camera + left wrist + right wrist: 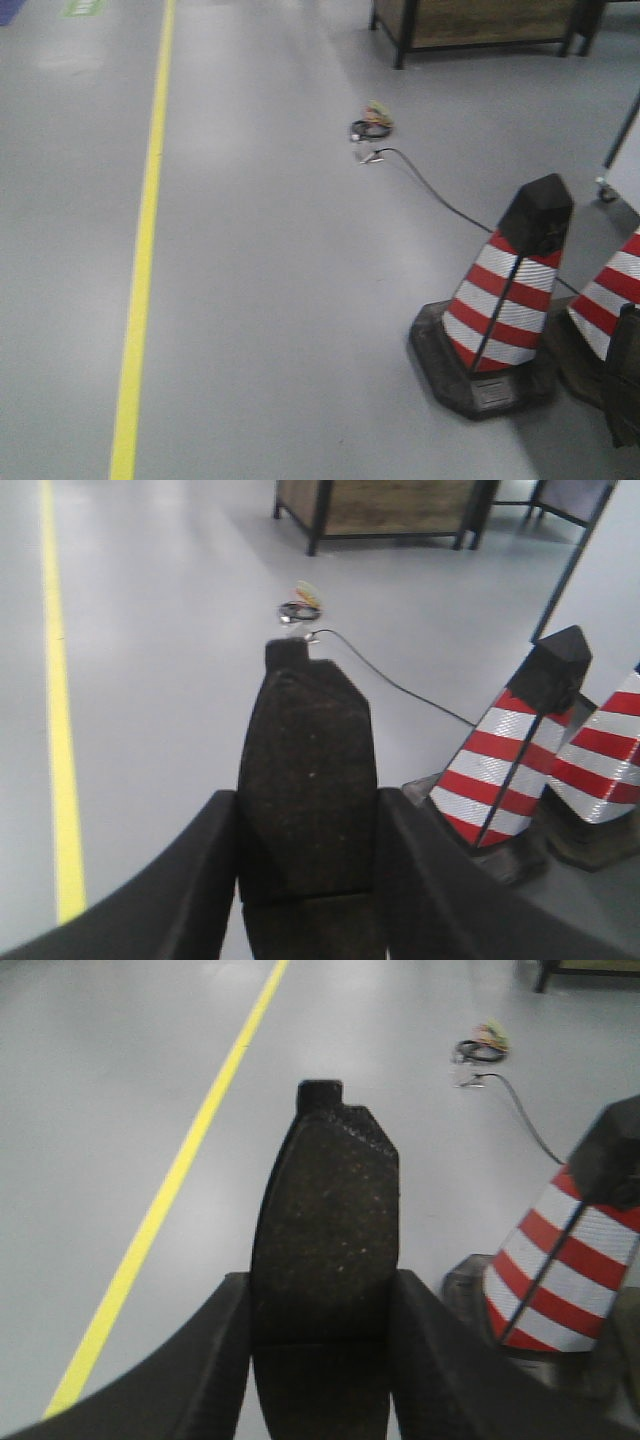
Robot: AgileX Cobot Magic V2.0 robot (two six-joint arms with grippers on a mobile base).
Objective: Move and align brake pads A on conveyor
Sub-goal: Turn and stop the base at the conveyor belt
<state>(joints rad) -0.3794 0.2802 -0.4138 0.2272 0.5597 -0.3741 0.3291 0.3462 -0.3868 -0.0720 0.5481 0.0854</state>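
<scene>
My left gripper [307, 825] is shut and empty, its dark-grey fingers sticking out forward, pointing away over the grey floor. In the right wrist view my right gripper [323, 1305] is likewise shut and empty. Each gripper shows a groove across its fingers. The conveyor is out of view in every frame. Only my right gripper appears in the front view.
Grey floor with a yellow line [143, 250] along the left. Two red-and-white cones [505, 300] stand on black bases at the right. A cable [430, 190] and a small coil [370, 127] lie on the floor. A wooden-panelled rack [480, 20] stands at the back.
</scene>
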